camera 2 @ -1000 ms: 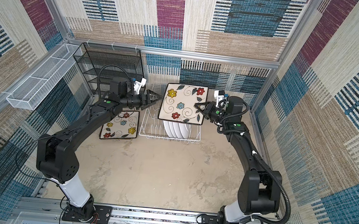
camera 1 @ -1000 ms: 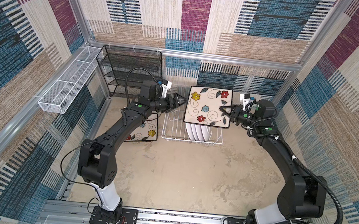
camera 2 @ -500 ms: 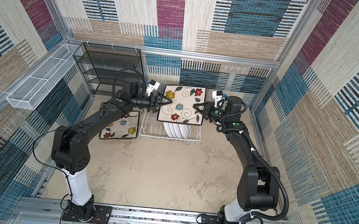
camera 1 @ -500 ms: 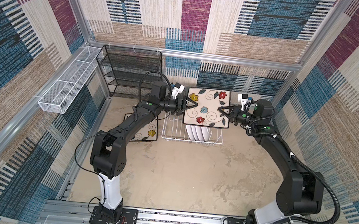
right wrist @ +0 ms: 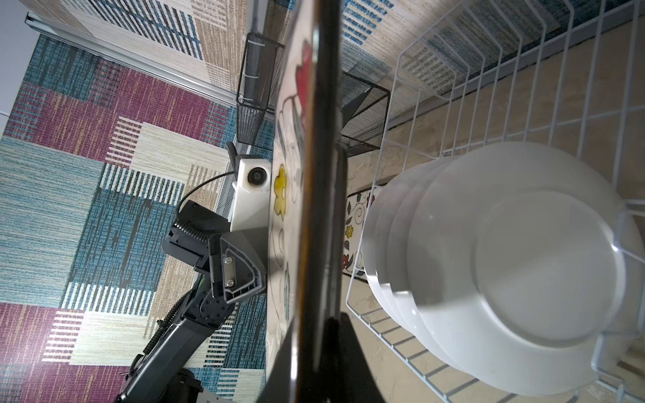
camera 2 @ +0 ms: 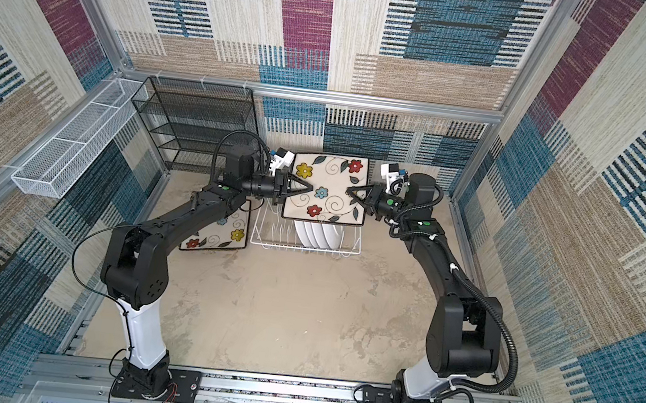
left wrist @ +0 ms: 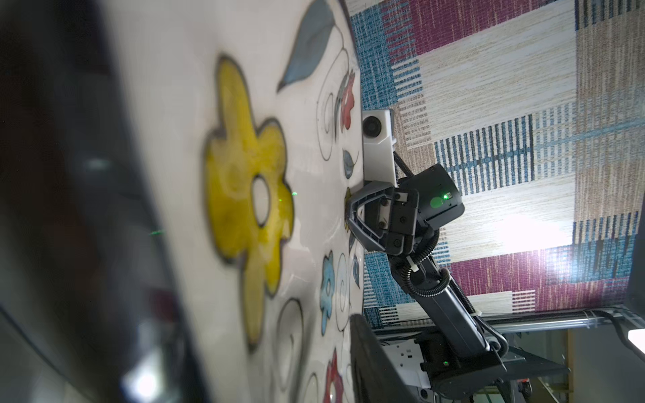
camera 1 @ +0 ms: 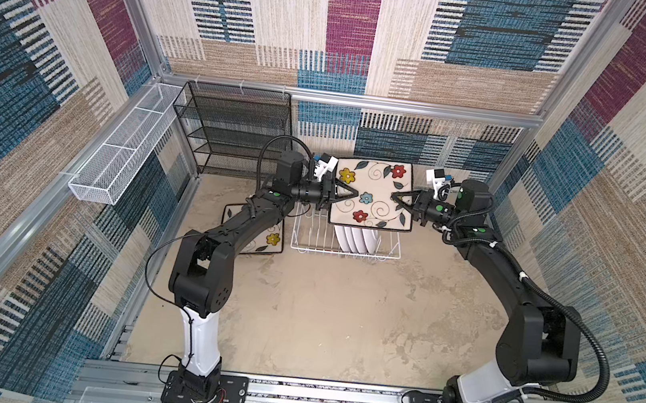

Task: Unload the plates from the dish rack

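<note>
A square plate (camera 1: 372, 194) (camera 2: 327, 188) with a cream flowered face hangs level above the white wire dish rack (camera 1: 309, 247) (camera 2: 266, 241). My right gripper (camera 1: 394, 197) (camera 2: 348, 191) is shut on its right edge. My left gripper (camera 1: 355, 193) (camera 2: 311, 188) is closing on the left edge, one finger (left wrist: 373, 366) lying against the flowered face (left wrist: 244, 209). In the right wrist view the plate (right wrist: 321, 174) shows edge-on. Several round white plates (camera 1: 354, 238) (right wrist: 506, 279) stand in the rack. Another square plate (camera 1: 266, 241) lies flat left of the rack, partly under my left arm.
A black mesh shelf unit (camera 1: 234, 129) stands at the back left. A long white mesh basket (camera 1: 122, 153) hangs on the left wall. Carpeted walls and metal rails close in all sides. Bare sandy floor (camera 1: 320, 315) stretches in front of the rack.
My left gripper has swung right to the plate's left edge and is closing its jaws there. My right gripper has kept its hold, and the plate has hardly moved.
</note>
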{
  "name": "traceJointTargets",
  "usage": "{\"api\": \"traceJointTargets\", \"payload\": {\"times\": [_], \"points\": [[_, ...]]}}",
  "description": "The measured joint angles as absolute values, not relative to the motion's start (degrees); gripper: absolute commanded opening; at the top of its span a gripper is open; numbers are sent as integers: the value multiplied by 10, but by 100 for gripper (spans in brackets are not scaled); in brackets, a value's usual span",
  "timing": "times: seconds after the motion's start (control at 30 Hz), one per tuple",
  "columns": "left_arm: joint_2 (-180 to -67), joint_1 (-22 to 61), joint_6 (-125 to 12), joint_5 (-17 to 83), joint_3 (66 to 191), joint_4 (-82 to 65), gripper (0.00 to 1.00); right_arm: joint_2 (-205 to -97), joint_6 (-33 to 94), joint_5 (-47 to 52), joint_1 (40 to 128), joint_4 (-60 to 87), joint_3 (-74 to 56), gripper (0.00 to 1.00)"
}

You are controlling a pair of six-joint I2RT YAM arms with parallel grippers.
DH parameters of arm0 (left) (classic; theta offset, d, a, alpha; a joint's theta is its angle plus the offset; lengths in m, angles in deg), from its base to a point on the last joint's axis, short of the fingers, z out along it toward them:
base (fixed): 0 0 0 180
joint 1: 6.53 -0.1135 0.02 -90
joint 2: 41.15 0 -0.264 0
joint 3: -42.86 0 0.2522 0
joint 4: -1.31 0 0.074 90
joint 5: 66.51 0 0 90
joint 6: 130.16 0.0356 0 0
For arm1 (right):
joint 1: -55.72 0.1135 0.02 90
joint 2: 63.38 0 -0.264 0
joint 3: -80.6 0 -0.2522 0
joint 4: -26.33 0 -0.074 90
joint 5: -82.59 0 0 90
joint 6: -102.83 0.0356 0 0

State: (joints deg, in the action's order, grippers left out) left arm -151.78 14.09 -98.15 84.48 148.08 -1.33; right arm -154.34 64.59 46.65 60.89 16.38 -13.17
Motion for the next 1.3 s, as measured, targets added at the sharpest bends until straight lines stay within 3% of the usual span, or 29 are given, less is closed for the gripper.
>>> {"api": "traceJointTargets", "payload": {"times": [0.27, 0.43, 0.53, 0.67, 0.8, 0.9, 1.13, 1.3], "points": [[-1520, 139, -998, 848, 1482, -17, 0, -1549, 650, 477, 608, 184, -134, 0], [-1518, 138, -989, 847, 1488, -34, 0, -1552, 651, 479, 608, 187, -137, 0], [-1516, 137, -983, 848, 1493, -46, 0, -1552, 651, 481, 608, 191, -138, 6], [-1505, 136, -954, 838, 1505, -93, 0, -1548, 648, 480, 610, 190, -139, 23], [-1491, 137, -919, 823, 1513, -138, 0, -1533, 633, 463, 612, 191, -142, 63], [-1484, 137, -897, 813, 1513, -177, 0, -1519, 619, 444, 611, 192, -143, 82], [-1459, 133, -841, 779, 1540, -263, 0, -1471, 574, 385, 611, 183, -154, 100], [-1447, 130, -786, 753, 1579, -341, 0, -1421, 517, 333, 611, 182, -171, 99]]}}
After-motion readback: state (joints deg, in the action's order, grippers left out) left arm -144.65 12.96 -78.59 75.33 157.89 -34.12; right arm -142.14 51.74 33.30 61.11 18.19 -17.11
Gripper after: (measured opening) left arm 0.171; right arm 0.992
